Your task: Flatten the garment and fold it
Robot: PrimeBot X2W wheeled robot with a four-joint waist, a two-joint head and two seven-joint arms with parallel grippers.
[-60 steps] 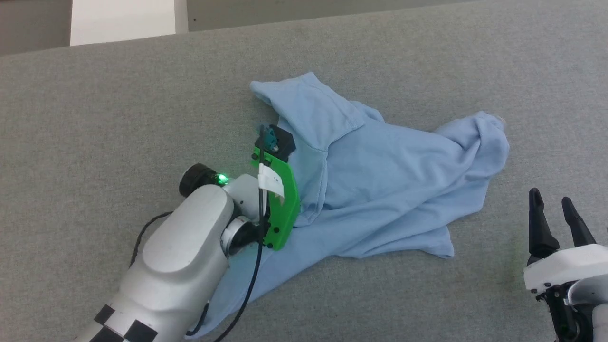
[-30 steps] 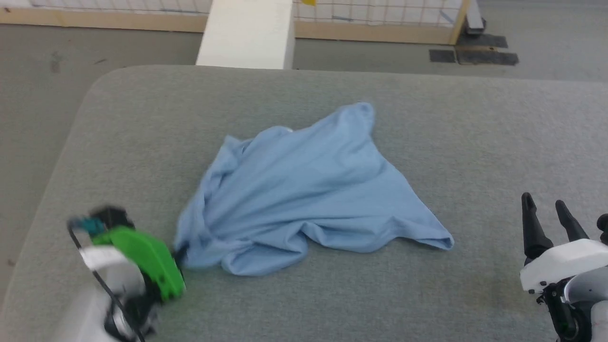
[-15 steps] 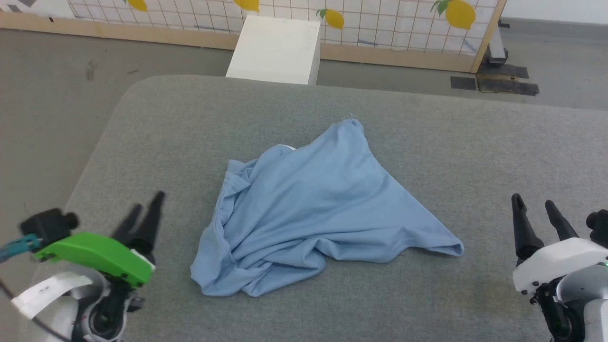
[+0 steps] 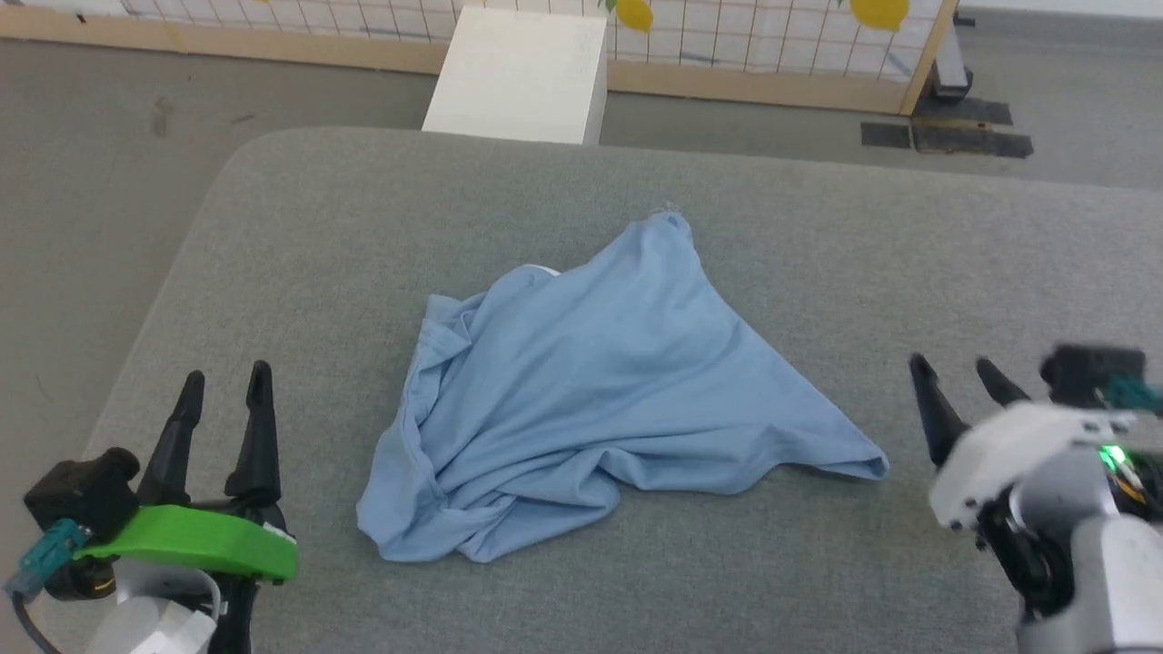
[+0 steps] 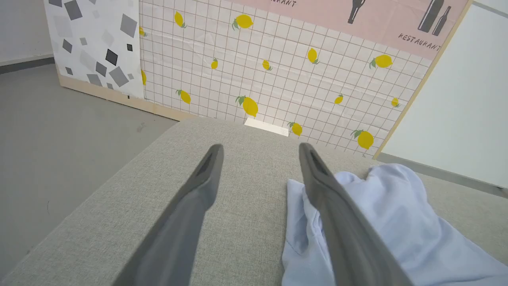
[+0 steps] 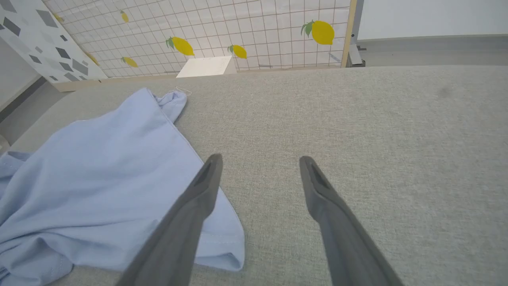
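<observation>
- Hanging by the near edge of the grey padded table (image 4: 818, 236), the left gripper (image 4: 227, 374) at its near-left corner and the right gripper (image 4: 952, 365) at its near-right side both stand spread wide and hold nothing. A pinch begun from here could close on air or scrape the table's cover.
- Closest to the table's front edge, the light blue shirt (image 4: 591, 381) bunches into thick rolled folds (image 4: 472, 518). Grabbing there risks catching several layers at once, so a pull would drag the heap rather than spread it.
- Toward the table's right side, a hem corner (image 4: 863, 468) lies thin and flat. Fingers may slide over it or push it under itself.
- At the table's middle, the shirt lies crumpled with its outline hidden, so a sleeve could be mistaken for a hem.
- Toward the table's far edge, a pointed tip (image 4: 672, 227) and a white neck piece (image 4: 543, 271) show. A hard one-sided tug could haul the cloth toward the table's rounded left edge.
</observation>
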